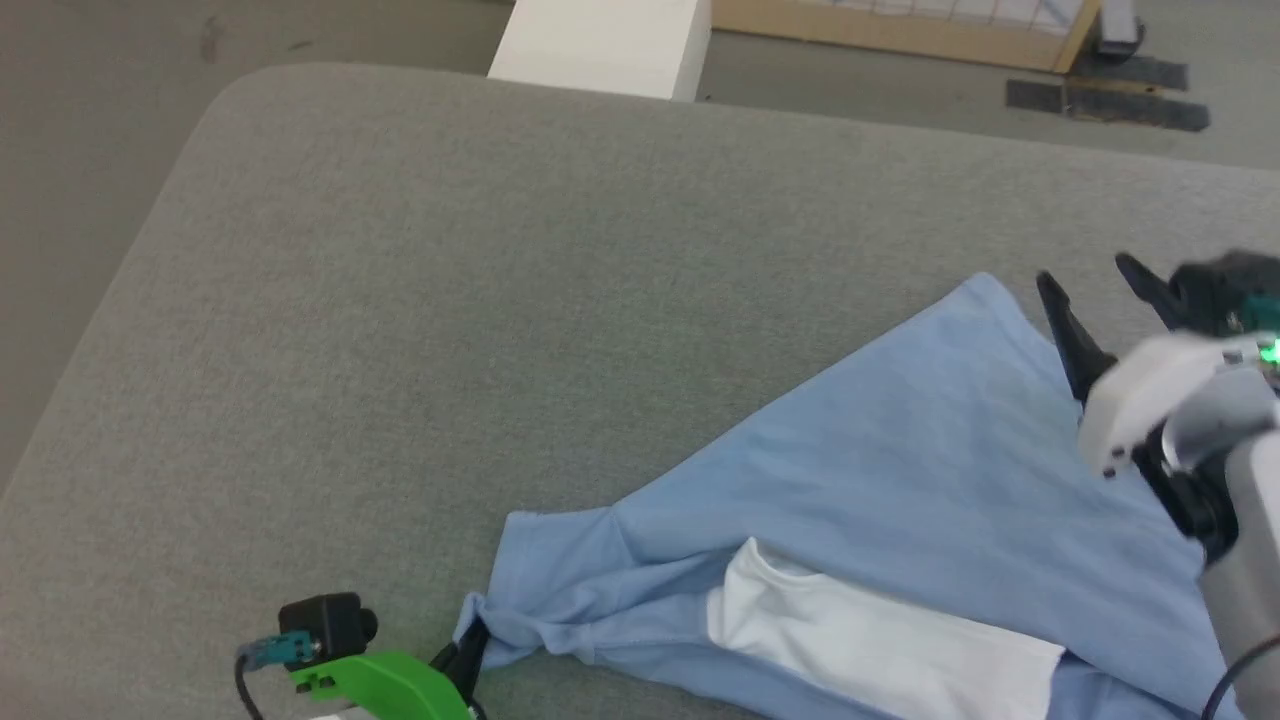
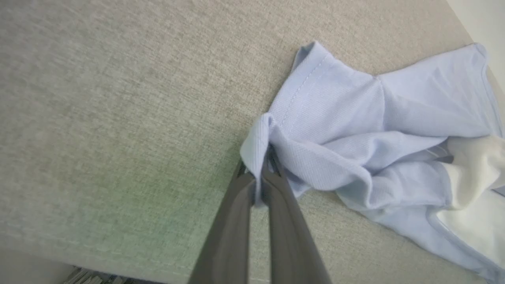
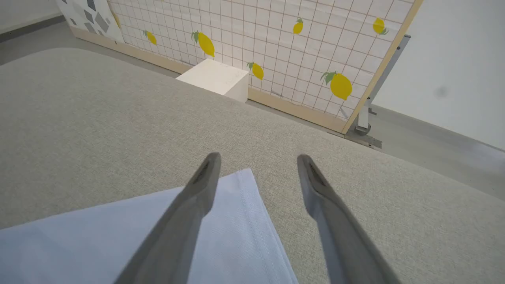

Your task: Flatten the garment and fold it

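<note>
Evidently early: the garment [image 1: 900,480] lies half-spread, its sleeve end bunched in the clamped left claw [image 2: 258,177]; the right claw [image 3: 256,163] gapes above its far corner; folding seemingly unstarted.

Lower left: the left gripper [image 1: 470,645] wears a green bracket [image 1: 385,685], black camera [image 1: 325,620], teal plug [image 1: 285,650]. Right edge: the right gripper [image 1: 1085,275] has 2 dark fingers [image 1: 1070,335], white housing [image 1: 1150,395], green light [image 1: 1270,350].

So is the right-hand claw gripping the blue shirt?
No, the right gripper is open, fingers wide apart over a corner of the light blue shirt, pinching no cloth.
</note>
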Controlling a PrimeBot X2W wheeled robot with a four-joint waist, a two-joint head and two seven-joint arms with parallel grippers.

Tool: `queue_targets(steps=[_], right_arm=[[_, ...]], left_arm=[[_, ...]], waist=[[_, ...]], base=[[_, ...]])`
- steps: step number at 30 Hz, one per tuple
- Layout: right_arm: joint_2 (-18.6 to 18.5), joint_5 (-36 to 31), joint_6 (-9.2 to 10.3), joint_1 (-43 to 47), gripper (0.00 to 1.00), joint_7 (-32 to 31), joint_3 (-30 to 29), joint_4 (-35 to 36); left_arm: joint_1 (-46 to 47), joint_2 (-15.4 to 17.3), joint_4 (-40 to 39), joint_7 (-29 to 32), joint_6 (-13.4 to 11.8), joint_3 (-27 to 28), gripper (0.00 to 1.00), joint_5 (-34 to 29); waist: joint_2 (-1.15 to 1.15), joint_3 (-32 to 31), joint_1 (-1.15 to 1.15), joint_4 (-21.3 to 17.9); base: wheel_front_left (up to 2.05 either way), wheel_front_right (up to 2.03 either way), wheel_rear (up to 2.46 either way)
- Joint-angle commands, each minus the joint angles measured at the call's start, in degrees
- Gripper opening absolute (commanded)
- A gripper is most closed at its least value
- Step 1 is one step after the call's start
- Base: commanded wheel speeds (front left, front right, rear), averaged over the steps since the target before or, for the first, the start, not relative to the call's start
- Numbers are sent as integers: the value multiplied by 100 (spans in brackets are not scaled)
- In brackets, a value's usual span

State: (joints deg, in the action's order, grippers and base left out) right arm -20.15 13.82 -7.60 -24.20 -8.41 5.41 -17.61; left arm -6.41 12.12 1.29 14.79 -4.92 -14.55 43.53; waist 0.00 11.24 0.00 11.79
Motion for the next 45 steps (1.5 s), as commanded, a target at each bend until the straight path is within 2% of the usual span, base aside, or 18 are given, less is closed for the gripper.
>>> queue_targets(steps=[1,9,16,17,18,19,20,21,23,25,27,32,36,40,45], right_arm=[[-21,57,11,-287,100,-105,84,-243],[-187,112,11,-1277,100,-1216,355,-1555],[-239,125,11,-1565,100,-2565,285,-2127],[-230,118,11,-1572,79,-2719,242,-2169],[-212,97,11,-1569,45,-2916,178,-2220],[-196,63,11,-1556,35,-3063,137,-2248],[-178,10,11,-1533,20,-3205,98,-2255],[-162,-28,11,-1507,0,-3283,60,-2245],[-126,-92,11,-1423,0,-3294,-15,-2141],[-71,-152,11,-1287,0,-3029,-135,-1951],[-5,-190,11,-1094,0,-2585,-313,-1744],[431,-163,11,-381,0,-1190,-1138,-1173],[807,-161,11,308,0,-444,-1614,-622],[1087,-55,11,963,0,-147,-1863,60],[1250,77,11,1526,0,-249,-1995,1011]], left_arm=[[141,-60,46,-53,65,-36,0,9],[414,-306,342,-204,216,-210,0,30],[535,-425,590,-309,324,-299,0,59],[544,-429,613,-316,331,-303,0,62],[549,-433,637,-323,337,-306,0,67],[549,-434,654,-328,340,-307,0,72],[545,-430,671,-332,338,-306,0,75],[543,-424,681,-330,336,-307,0,75],[538,-409,686,-323,330,-304,0,80],[514,-375,678,-322,317,-285,0,84],[461,-322,655,-320,288,-251,0,85],[275,-173,496,-337,198,-157,0,68],[127,-49,294,-386,108,-61,0,32],[76,66,44,-587,15,101,0,-62],[236,193,-321,-945,-2,291,0,-237]], waist=[[0,297,0,289],[0,760,0,779],[0,893,0,967],[0,891,0,970],[0,880,0,967],[0,862,0,958],[0,834,0,940],[0,809,0,922],[0,738,0,868],[0,624,0,790],[0,486,0,693],[0,63,0,394],[0,-230,0,101],[0,-425,0,-211],[0,-639,0,-570]], base=[[0,0,0],[0,0,0],[0,0,0],[0,0,0],[0,0,0],[0,0,0],[0,0,0],[0,0,0],[0,0,0],[0,0,0],[0,0,0],[0,0,0],[0,0,0],[0,0,0],[0,0,0]])
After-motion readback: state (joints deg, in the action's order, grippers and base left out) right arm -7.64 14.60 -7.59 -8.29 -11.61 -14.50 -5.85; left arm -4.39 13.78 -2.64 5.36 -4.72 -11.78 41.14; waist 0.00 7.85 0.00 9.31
